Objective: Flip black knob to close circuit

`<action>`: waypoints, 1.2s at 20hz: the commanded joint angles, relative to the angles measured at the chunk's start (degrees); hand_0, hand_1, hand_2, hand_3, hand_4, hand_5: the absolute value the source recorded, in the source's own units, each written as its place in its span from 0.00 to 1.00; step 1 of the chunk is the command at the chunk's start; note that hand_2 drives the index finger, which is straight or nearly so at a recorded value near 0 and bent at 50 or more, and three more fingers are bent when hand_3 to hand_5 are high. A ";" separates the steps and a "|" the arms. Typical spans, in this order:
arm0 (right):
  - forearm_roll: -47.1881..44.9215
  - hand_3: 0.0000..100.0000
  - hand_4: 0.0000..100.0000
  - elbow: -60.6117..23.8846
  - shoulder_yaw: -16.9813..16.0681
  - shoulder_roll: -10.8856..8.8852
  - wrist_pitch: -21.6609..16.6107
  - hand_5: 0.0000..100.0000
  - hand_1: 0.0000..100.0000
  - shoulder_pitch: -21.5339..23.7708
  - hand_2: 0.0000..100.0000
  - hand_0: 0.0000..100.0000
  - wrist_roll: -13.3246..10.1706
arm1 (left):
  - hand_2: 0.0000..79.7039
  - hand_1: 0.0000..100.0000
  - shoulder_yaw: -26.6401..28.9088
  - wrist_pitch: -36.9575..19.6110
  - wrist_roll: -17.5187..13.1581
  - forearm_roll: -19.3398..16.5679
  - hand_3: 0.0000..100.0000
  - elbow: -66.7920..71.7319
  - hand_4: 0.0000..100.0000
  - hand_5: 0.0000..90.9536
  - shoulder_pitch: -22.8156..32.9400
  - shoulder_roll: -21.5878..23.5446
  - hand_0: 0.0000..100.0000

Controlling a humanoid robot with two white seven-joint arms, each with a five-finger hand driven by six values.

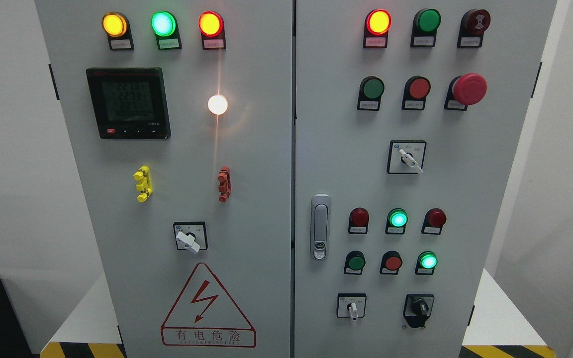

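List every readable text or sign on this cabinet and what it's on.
"有电危险": red box under the lightning warning triangle, left door.
Smaller line beneath it: too blurred.
Meter digits: dim, not reliably readable.
Tags under the lamps and buttons, switch plate markings: too small.

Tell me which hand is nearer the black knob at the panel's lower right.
Neither can be named: no hand or arm shows in the head view. The black knob sits untouched, right of a white-handled switch.

No part of the robot's body appears in the head view: no arm, robot hand, casing, cable, screw or marking enters from the lower left, lower right or bottom edge. Its colours, shapes and surface details cannot be told from this frame.
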 commanded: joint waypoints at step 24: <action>41.12 0.19 0.19 -41.00 1.60 -0.33 9.63 0.01 0.00 10.31 0.09 0.00 -14.97 | 0.00 0.56 0.02 -0.05 0.02 0.00 0.00 0.04 0.00 0.00 0.00 0.00 0.12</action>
